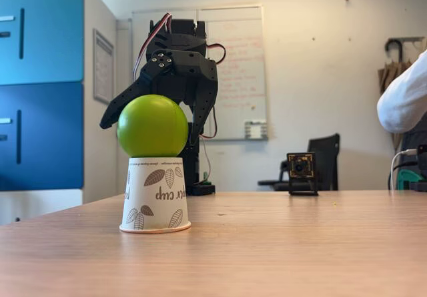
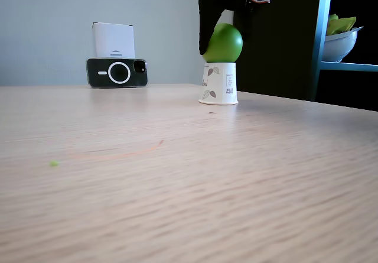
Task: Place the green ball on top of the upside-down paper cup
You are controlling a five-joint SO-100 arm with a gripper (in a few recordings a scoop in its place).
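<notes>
The green ball (image 1: 153, 125) sits on top of the upside-down paper cup (image 1: 155, 194); the cup stands with its wide rolled rim down on the wooden table (image 1: 300, 250); it is white with brown leaves on it. The black gripper (image 1: 158, 113) hangs down over the ball; its fingers are part open, one on each side of the ball; I cannot tell if they touch it. In both fixed views the ball (image 2: 222, 43) rests on the cup (image 2: 218, 83); the dark gripper (image 2: 214, 20) covers the ball's top left part in only one of them. A phone (image 2: 117, 72) leans against a white box (image 2: 113, 40) far behind; a small camera (image 1: 301, 172) stands on the table; a white sleeve (image 1: 403, 97) shows at the right edge.
</notes>
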